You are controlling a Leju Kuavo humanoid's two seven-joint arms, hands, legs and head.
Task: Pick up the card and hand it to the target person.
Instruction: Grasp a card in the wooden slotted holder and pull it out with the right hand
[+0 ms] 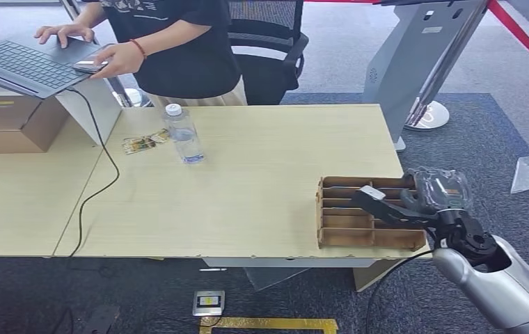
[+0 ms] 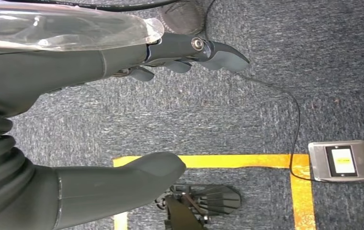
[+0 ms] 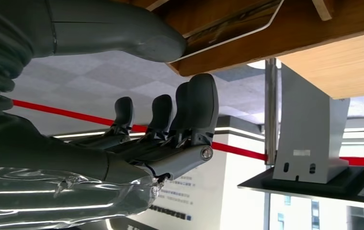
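A brown cardboard slotted rack (image 1: 345, 224) sits at the table's near right corner. My right hand (image 1: 422, 198) reaches over it from the right, its dark camera bracket lying across the slots. In the right wrist view a white-edged card (image 3: 228, 28) stands against a cardboard divider. The thumb (image 3: 142, 33) touches the card's end, and the fingertips (image 3: 203, 91) come up close on the other side; whether they pinch it is unclear. A person (image 1: 178, 49) stands at the far left, one hand on a laptop (image 1: 32, 62), the other holding a phone. My left hand (image 2: 74, 67) hangs over the carpet, holding nothing.
A water bottle (image 1: 184, 136) and small flat packets (image 1: 143, 143) lie mid-table. A white stand (image 1: 11, 122) props the laptop, and a black cable (image 1: 101, 163) trails off the front edge. Behind are an office chair (image 1: 269, 49) and a grey stand (image 1: 422, 56). A pedal (image 1: 209, 303) lies on the floor.
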